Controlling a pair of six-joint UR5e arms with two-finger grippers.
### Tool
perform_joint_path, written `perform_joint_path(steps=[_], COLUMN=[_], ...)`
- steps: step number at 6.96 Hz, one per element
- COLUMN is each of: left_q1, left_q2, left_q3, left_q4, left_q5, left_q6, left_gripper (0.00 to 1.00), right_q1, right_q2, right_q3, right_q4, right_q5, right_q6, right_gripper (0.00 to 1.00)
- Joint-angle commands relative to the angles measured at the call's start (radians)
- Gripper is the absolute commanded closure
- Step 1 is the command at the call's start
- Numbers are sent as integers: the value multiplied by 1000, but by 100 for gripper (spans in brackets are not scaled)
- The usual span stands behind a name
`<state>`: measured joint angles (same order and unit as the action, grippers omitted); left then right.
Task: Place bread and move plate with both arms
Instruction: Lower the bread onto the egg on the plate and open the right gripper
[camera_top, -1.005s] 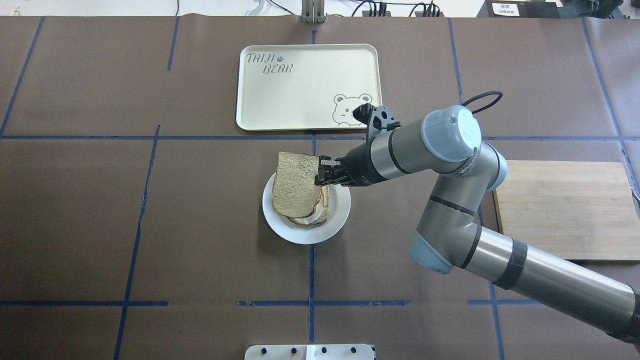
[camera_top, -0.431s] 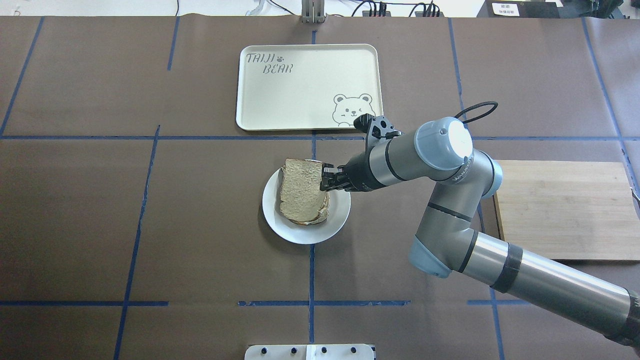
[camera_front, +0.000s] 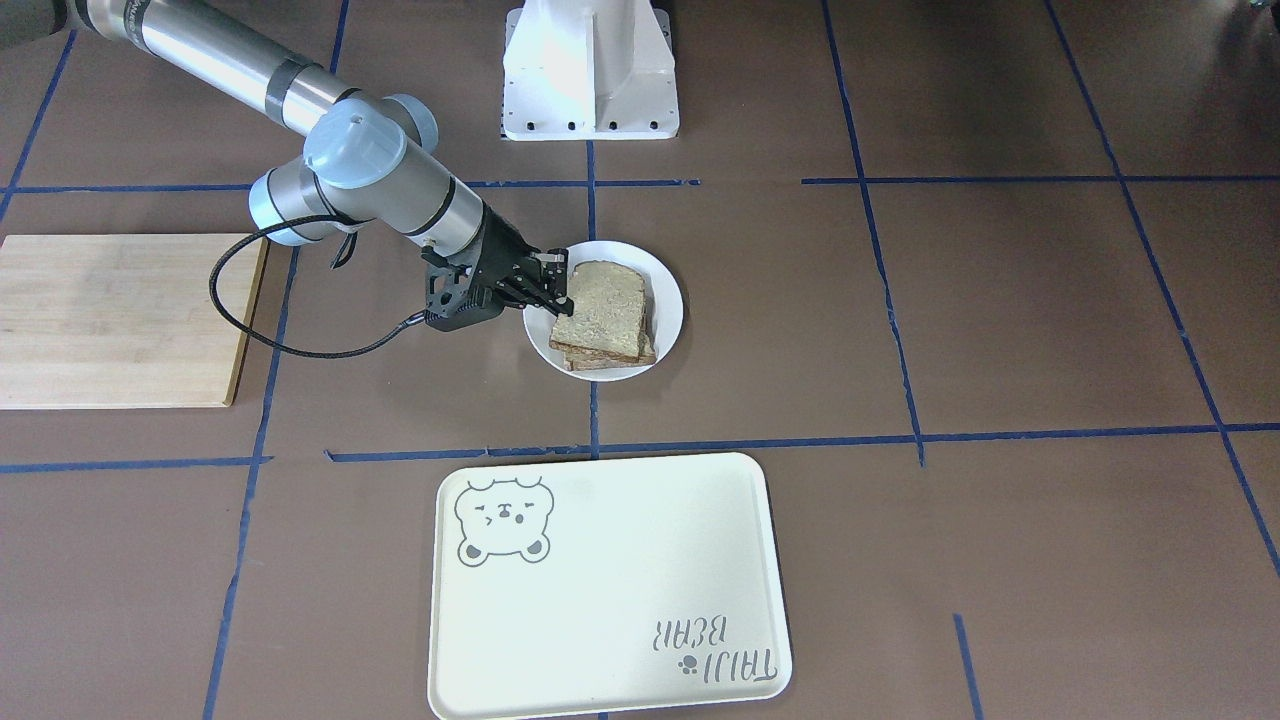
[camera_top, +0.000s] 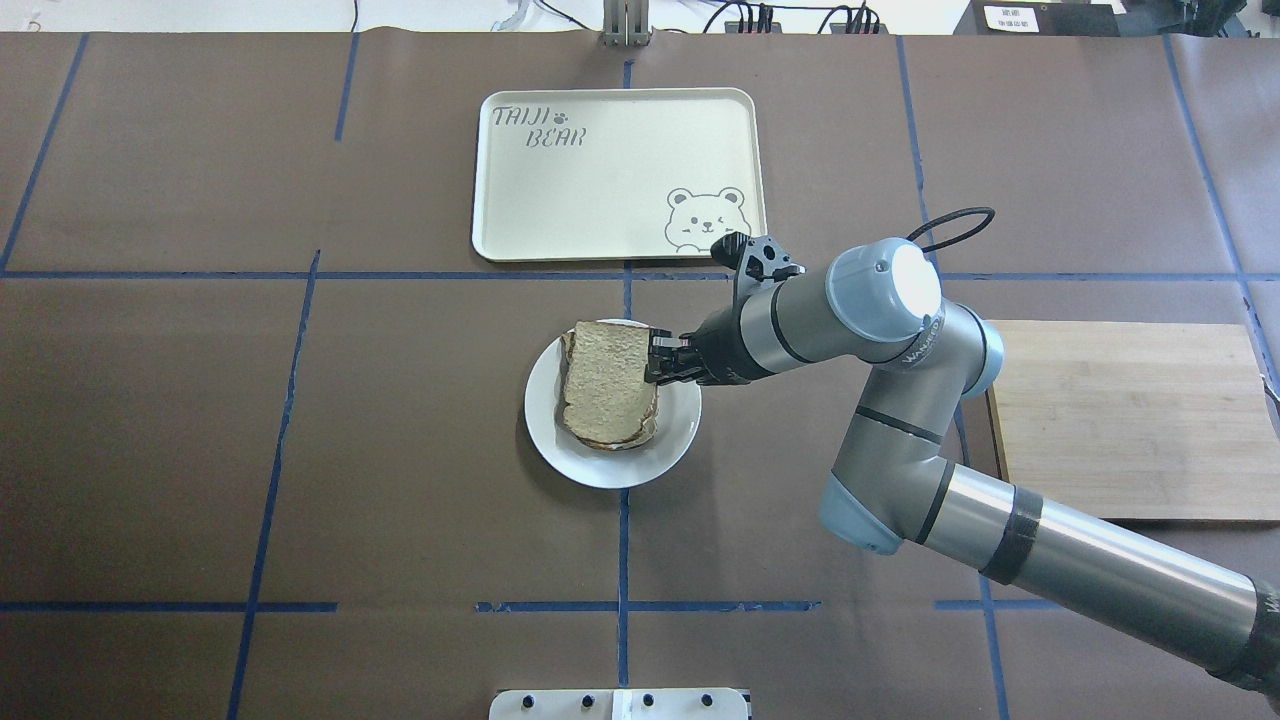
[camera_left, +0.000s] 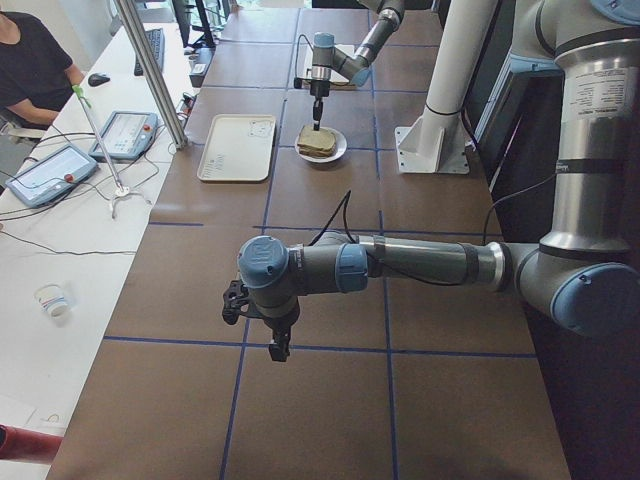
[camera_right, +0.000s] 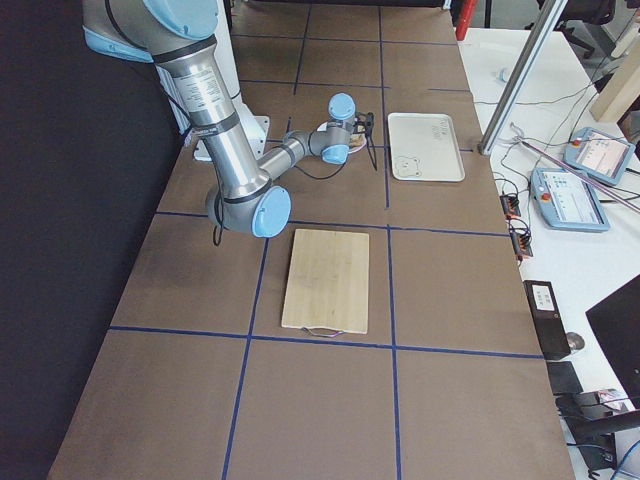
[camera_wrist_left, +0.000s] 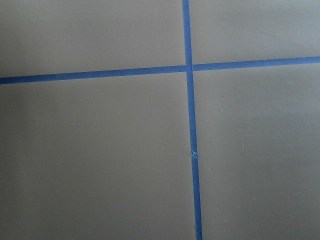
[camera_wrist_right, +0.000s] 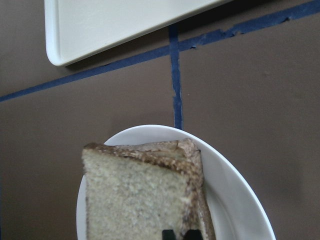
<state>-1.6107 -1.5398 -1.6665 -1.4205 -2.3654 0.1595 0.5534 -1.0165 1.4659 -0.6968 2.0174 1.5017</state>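
The bread (camera_top: 605, 375) lies on top of another slice, whose crust (camera_top: 622, 440) shows below it, on the white plate (camera_top: 612, 468). My right gripper (camera_top: 652, 362) is at the bread's right edge with its fingers closed on the crust. The front view shows the same: gripper (camera_front: 560, 285), bread (camera_front: 600, 305), plate (camera_front: 670, 300). In the right wrist view the fingertips (camera_wrist_right: 168, 234) pinch the near crust of the bread (camera_wrist_right: 135, 200) over the plate (camera_wrist_right: 235, 200). My left gripper (camera_left: 278, 348) hangs over bare table far from the plate; I cannot tell its state.
The cream bear tray (camera_top: 600, 170) lies just beyond the plate. A wooden cutting board (camera_top: 1130, 420) lies to the right under my right arm. The white base pedestal (camera_front: 590, 70) stands on the robot's side. A person (camera_left: 30, 70) sits at the side table.
My right gripper has lowered the bread from a tilted hold above the plate until it lies on the lower slice, covering that slice's topping. The arm dropped slightly with it.
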Motion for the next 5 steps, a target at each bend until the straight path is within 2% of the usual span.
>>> perform_joint_path(steps=[1,3,4,5], left_q1=[0,0,0,2], left_q2=[0,0,0,0], left_q3=[-1,-13,-51,-100], left_q4=[0,0,0,0], left_q5=[0,-3,-5,-43], left_q6=[0,0,-2,-3], left_gripper=[0,0,0,0], right_q1=[0,49,103,173], right_q2=[3,3,0,-7], right_q3=[-6,10,16,46], right_q4=[5,-6,-10,-77], right_q5=[0,13,67,131], right_q6=[3,6,6,5], right_gripper=[0,0,0,0])
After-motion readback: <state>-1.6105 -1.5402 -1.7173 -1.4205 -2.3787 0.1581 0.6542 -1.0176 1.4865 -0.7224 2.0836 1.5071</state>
